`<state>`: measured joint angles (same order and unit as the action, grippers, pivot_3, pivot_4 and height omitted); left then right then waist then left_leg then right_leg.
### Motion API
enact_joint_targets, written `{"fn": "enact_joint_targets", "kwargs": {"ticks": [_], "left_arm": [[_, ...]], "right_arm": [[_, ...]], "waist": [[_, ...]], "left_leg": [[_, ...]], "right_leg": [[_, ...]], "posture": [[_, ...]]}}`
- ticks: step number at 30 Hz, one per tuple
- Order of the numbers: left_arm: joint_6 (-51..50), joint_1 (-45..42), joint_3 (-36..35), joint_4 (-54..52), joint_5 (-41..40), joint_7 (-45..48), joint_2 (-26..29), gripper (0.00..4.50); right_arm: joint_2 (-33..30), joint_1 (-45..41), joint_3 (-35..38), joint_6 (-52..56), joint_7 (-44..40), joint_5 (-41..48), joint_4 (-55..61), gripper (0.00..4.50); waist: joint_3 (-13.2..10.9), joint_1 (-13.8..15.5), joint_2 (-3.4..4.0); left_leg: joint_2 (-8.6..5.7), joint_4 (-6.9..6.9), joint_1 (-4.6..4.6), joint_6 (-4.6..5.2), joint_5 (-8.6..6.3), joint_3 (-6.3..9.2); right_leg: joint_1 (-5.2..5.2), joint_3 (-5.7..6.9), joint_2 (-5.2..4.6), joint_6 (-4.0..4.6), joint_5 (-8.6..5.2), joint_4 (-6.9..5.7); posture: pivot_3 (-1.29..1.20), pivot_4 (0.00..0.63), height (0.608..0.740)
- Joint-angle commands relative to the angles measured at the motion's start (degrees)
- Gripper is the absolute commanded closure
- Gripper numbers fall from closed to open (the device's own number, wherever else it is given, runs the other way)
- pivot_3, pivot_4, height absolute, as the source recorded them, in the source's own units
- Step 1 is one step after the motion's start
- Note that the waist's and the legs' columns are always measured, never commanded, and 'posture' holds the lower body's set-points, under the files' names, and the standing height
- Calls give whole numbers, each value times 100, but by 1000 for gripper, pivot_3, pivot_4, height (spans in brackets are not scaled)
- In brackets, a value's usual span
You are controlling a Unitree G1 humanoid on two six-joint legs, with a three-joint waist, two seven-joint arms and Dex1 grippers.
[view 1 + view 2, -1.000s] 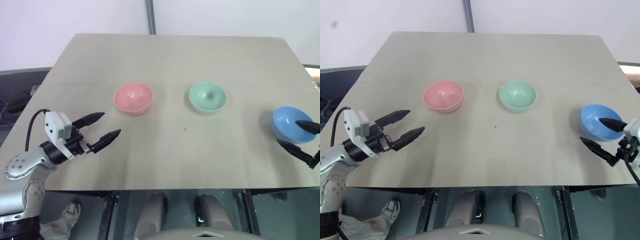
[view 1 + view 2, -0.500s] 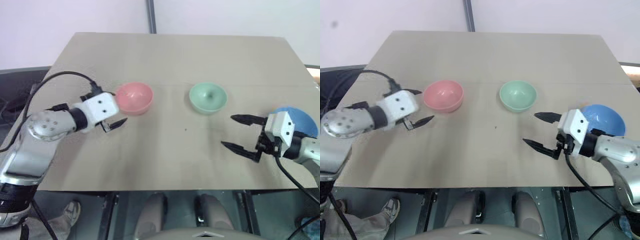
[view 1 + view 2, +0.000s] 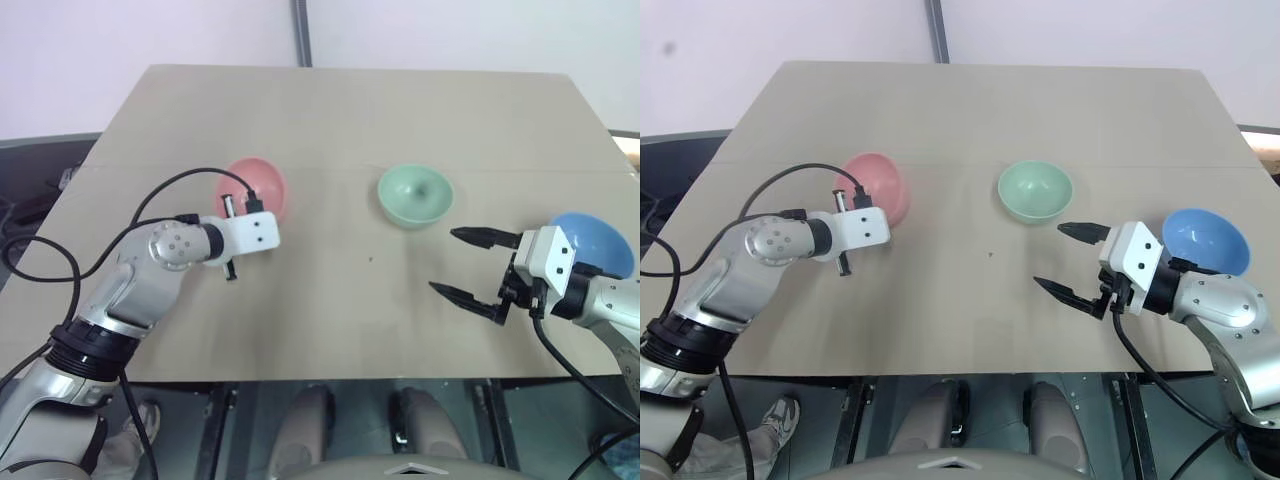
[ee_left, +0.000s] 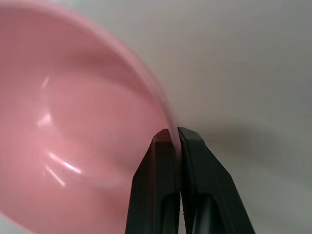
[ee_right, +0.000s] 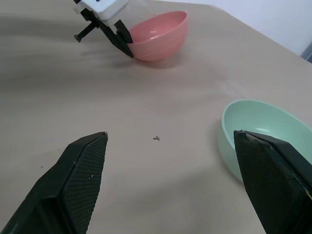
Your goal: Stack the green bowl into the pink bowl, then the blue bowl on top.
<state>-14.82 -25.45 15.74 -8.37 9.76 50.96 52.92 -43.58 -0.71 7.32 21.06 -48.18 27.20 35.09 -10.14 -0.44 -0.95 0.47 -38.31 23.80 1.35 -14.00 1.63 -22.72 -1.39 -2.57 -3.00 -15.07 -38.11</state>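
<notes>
Bowls sat apart on table (image 3: 330, 100), nothing stacked. Your left gripper (image 4: 174, 137) was pinched shut on pink bowl (image 3: 262, 186) rim; bowl tipped up, toward table's left edge. Green bowl (image 3: 415, 195) sat mid-table. Blue bowl (image 3: 596, 238) sat by right edge. Your right gripper (image 3: 473, 264) was wide open, holding nothing, between green and blue bowls. First step looked just begun, I think. Next you probably needed left gripper to keep hold of pink bowl and carry it over toward green.
</notes>
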Motion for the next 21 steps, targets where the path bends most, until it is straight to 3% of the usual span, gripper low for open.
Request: {"fn": "enact_joint_targets", "kwargs": {"ticks": [1,7,14,18,21], "left_arm": [[602,165,-226,-951,-791,686,8,4453],[1672,-114,311,-808,-941,1928,124,4453],[2648,-1166,1033,358,-455,2276,-860,4453],[3101,-1521,1155,985,-293,2118,-1423,3344],[2856,-1509,928,965,-633,2236,-1506,1664]], "right_arm": [[-11,95,254,-42,138,8,260,0],[-44,427,587,101,338,99,479,0],[-1,807,811,453,719,123,933,0],[54,1034,915,544,921,83,1141,0],[129,1068,964,513,1067,41,1161,0]], "waist": [[0,3,0],[1,11,3],[4,84,4],[3,100,2],[4,64,2]], "left_leg": [[-1,0,1,0,0,0],[-2,0,-7,0,0,-1],[-9,-32,-5,3,2,-8],[-12,-36,-7,3,2,-9],[-8,-35,-7,3,2,-4]], "right_leg": [[0,0,-4,0,0,0],[2,1,-3,0,0,-6],[8,-2,11,-2,0,-24],[6,-10,16,-4,2,-32],[3,-11,23,-4,1,-39]], "posture": [[0,150,740],[0,150,740],[0,150,740],[0,150,740],[0,150,740]]}}
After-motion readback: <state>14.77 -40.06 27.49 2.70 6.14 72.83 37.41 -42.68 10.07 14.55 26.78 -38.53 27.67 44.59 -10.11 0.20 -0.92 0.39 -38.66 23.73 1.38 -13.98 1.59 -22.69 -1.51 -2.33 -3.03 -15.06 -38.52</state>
